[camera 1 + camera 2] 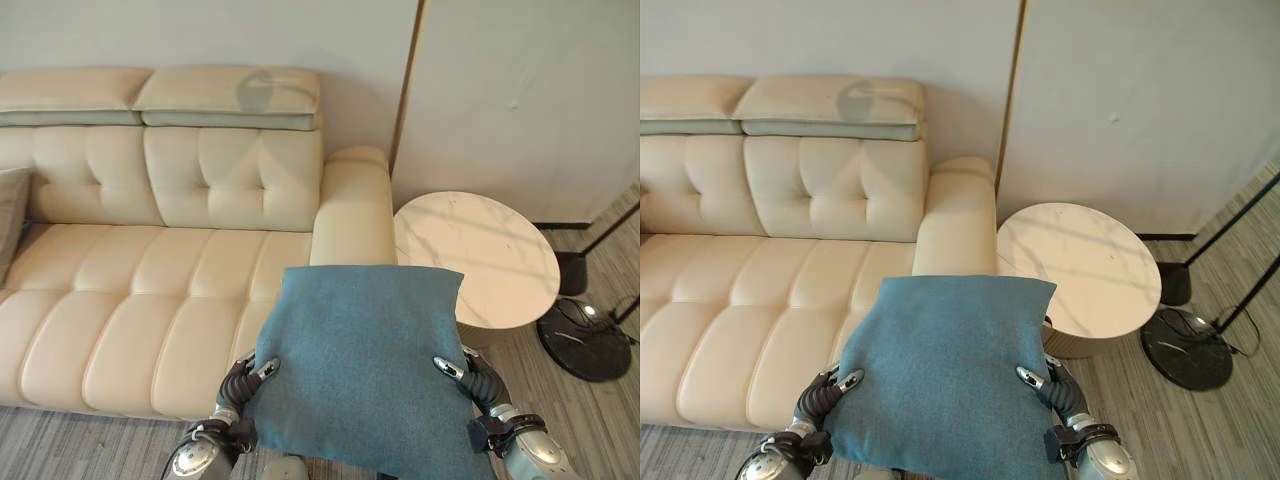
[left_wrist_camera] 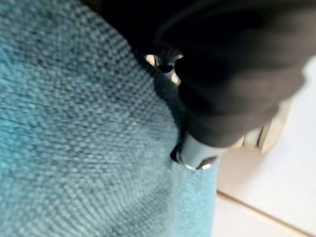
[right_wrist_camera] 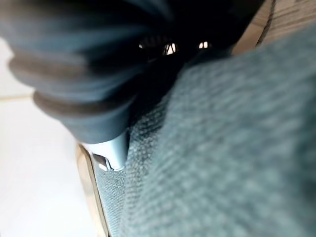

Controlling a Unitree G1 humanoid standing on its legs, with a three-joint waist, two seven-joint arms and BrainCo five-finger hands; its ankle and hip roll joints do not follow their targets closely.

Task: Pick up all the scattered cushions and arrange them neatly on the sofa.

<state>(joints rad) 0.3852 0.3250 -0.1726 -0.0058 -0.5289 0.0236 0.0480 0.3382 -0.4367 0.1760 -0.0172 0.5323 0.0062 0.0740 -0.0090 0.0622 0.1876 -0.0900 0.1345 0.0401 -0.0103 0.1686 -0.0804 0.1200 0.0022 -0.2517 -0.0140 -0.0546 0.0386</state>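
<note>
Teal cushion [image 1: 365, 360] held in front of me, between both my hands, above the sofa's [image 1: 150, 300] seat edge beside its right armrest [image 1: 352, 205]. Roughly square, no clear long axis; flat face turned up toward my head, far edge toward the armrest and the round marble side table [image 1: 480, 255], near edge hanging low at my wrists. Fabric is a plain, coarse weave, no pattern visible. My left hand [image 1: 243, 383] pinches the left edge, thumb on top, fingers under the cloth. My right hand [image 1: 470, 378] grips the right edge the same way. Another cushion, grey-brown [image 1: 10, 215], leans at the sofa's far left.
</note>
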